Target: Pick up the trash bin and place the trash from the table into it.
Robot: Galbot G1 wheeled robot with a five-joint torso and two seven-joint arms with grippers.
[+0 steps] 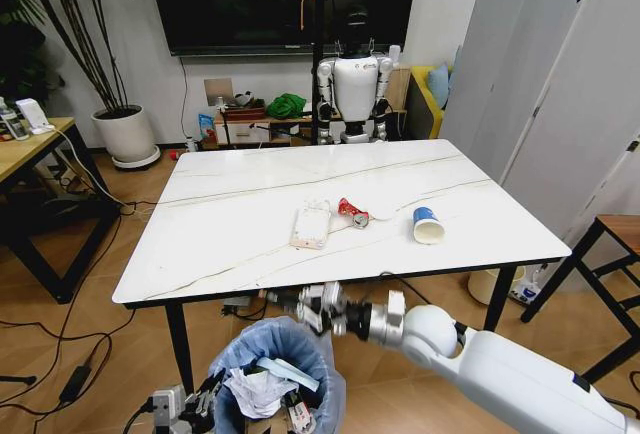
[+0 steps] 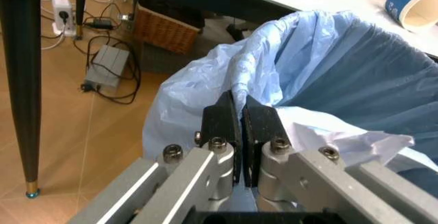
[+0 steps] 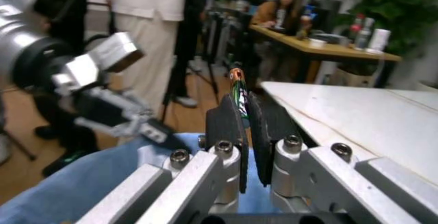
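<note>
The thin wrapper scrap (image 3: 237,88) pinched between the closed fingers of the right gripper (image 1: 312,307), above the trash bin (image 1: 272,374) at the table's (image 1: 200,216) near edge, looks light and limp, so an edge pinch should hold it. The bin's crinkly blue bag is soft and slippery; the left gripper (image 2: 240,124) is clamped on its rim. On the tabletop wait a clear pack (image 1: 311,224), a crushed red can (image 1: 353,213) and a paper cup (image 1: 427,226), all light; the cup would crush if squeezed hard

We see much bare top on the table (image 1: 240,194). Only a clear pack (image 1: 310,225), a red can (image 1: 353,213) and a paper cup (image 1: 428,226) lie toward its near edge. Below that edge, the trash bin (image 1: 232,362) and the right gripper (image 1: 308,306) crowd the gap.
</note>
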